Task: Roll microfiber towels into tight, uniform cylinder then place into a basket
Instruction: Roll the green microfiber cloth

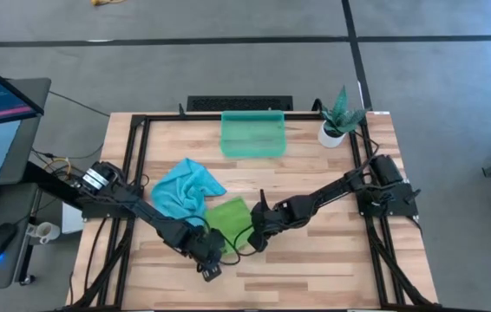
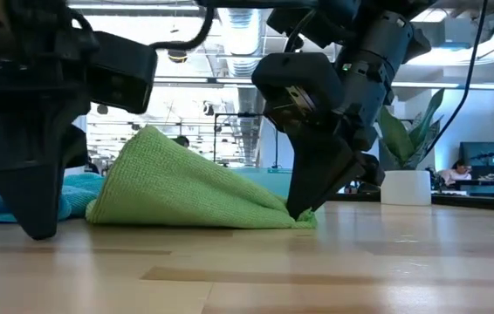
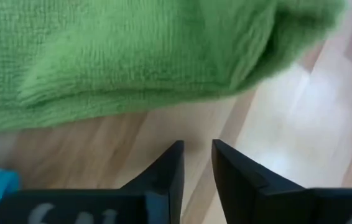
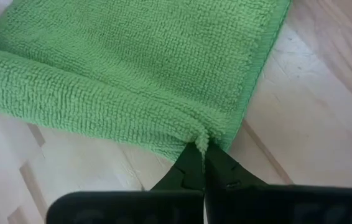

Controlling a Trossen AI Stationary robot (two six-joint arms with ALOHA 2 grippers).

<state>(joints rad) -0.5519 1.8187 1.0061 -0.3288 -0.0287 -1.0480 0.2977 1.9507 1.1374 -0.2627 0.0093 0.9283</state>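
1. Left gripper (image 3: pixel 196 163) sits low over the table (image 1: pixel 315 260), fingers slightly apart and holding nothing; the green towel (image 3: pixel 132 56) lies just beyond their tips, not touching.
2. Right gripper (image 4: pixel 201 163) has its fingers pinched together on a folded edge of the green towel.
3. Blue towel (image 1: pixel 186 191) lies crumpled behind the left fingers.
4. Basket (image 1: pixel 252 134) stands well apart from both grippers.

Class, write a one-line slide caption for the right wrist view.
Right gripper shut, pinching the folded edge of the lime green towel on the wooden table.
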